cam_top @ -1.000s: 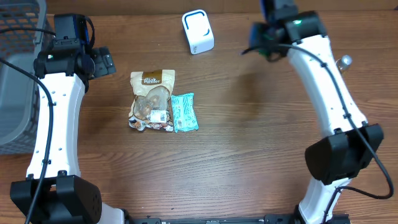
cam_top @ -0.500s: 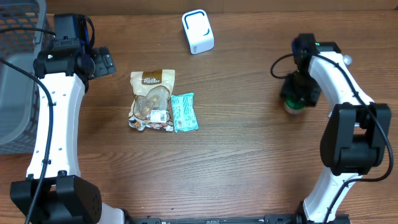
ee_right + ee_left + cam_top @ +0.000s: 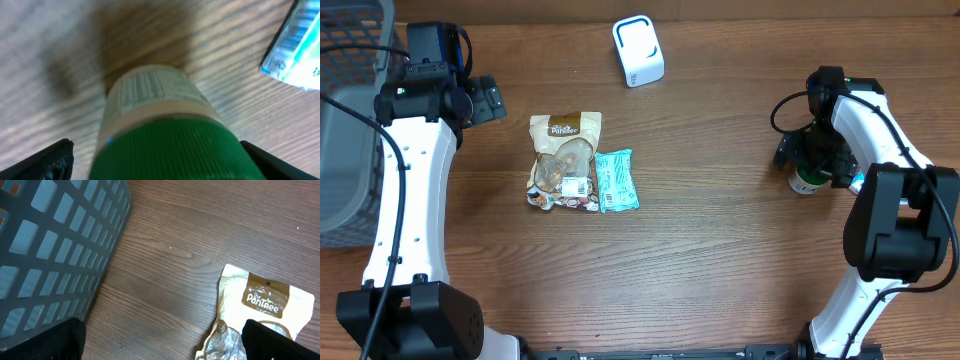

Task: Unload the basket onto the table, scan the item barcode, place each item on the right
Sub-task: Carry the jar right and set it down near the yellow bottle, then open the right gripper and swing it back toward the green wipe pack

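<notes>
Overhead and wrist views, read left to right. A grey plastic basket [image 3: 345, 130] with open lattice walls is sitting at the table's left edge. The left gripper [image 3: 486, 100] is hovering just beside it, jaws spread wide and holding nothing. On the wood-grain table [image 3: 710, 270], a tan foil pouch [image 3: 563, 160] is lying flat, crinkled, with a clear window. It is touching a soft teal packet [image 3: 617, 180] that is printed with white stripes. Beyond them, a white scanner [image 3: 638, 50], boxy with rounded corners and a blue-rimmed face, is standing at the far edge.

At the right, the right gripper [image 3: 808, 160] is reaching down over a small bottle [image 3: 150, 92]. Its jaws are standing wide apart on either side of the ribbed green cap [image 3: 180, 150], and no pinch is showing. The bottle is cylindrical, with a pale printed label. It is resting upright on the table, well apart from the scanner.

No item is facing the scanner. Whether the bottle's barcode is already read cannot be told. The pouch and packet probably are awaiting their turn.
</notes>
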`<state>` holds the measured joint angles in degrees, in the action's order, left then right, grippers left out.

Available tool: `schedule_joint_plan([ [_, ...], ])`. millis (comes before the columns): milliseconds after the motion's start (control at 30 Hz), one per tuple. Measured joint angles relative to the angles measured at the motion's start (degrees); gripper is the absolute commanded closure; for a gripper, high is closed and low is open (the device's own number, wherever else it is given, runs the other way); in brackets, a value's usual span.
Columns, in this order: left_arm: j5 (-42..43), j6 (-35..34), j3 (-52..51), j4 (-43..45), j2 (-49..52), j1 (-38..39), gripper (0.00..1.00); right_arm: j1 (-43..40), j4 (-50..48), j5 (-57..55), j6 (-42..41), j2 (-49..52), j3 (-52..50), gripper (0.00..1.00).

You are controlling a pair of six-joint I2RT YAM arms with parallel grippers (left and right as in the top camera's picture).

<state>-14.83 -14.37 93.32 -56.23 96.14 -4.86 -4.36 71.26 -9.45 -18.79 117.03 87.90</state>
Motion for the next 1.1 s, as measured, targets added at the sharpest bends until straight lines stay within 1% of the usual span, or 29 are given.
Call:
schedule_joint_plan([
  [100, 0.0, 0.0, 0.0, 0.0, 0.0, 0.0, 0.01, 0.0, 3.4, 0.0, 0.6, 0.0, 1.9, 0.0],
  [167, 0.0, 0.0, 0.0, 0.0, 0.0, 0.0, 0.0, 0.0, 7.0, 0.0, 0.8, 0.0, 5.6, 0.01],
  [300, 0.0, 0.0, 0.0, 0.0, 0.0, 0.0, 0.0, 0.5, 13.9, 1.1, 0.9, 0.0, 15.0, 0.12],
  [367, 0.0, 0.0, 0.0, 0.0, 0.0, 0.0, 0.0, 1.4, 15.4, 2.3, 1.0, 0.0, 18.7, 0.15],
  [400, 0.0, 0.0, 0.0, 0.0, 0.0, 0.0, 0.0, 2.1, 15.5, 3.3, 1.0, 0.0, 19.8, 0.2],
  [467, 0.0, 0.0, 0.0, 0.0, 0.0, 0.0, 0.0, 3.8, 15.0, 5.3, 1.2, 0.0, 20.9, 0.38],
  [500, 0.0, 0.0, 0.0, 0.0, 0.0, 0.0, 0.01, 5.0, 14.7, 6.4, 1.5, 0.0, 20.9, 0.5],
  [533, 0.0, 0.0, 0.0, 0.0, 0.0, 0.0, 0.01, 6.0, 14.3, 7.3, 1.5, 0.0, 20.8, 0.56],
  [567, 0.0, 0.0, 0.0, 0.0, 0.0, 0.0, 0.0, 7.1, 13.5, 8.1, 1.4, 0.0, 20.7, 0.59],
  [600, 0.0, 0.0, 0.0, 0.0, 0.0, 0.0, 0.0, 8.2, 12.4, 8.6, 1.3, 0.0, 20.3, 0.66],
  [667, 0.0, 0.0, 0.0, 0.0, 0.0, 0.0, 0.01, 11.1, 8.2, 9.7, 0.8, 0.0, 18.5, 0.75],
  [700, 0.0, 0.0, 0.0, 0.0, 0.0, 0.0, 0.0, 11.5, 7.9, 9.7, 1.1, 0.0, 18.3, 0.75],
  [900, 0.0, 0.0, 0.0, 0.0, 0.0, 0.0, 0.0, 16.2, -1.6, 9.9, 0.9, 0.0, 10.9, 0.73],
  [1000, 0.0, 0.0, 0.0, 0.0, 0.0, 0.0, 0.0, 16.7, -4.7, 8.4, -0.4, 0.0, 7.1, 0.73],
  [1100, 0.0, 0.0, 0.0, 0.0, 0.0, 0.0, 0.0, 16.3, -5.6, 5.9, -1.3, 0.0, 3.7, 0.73],
])
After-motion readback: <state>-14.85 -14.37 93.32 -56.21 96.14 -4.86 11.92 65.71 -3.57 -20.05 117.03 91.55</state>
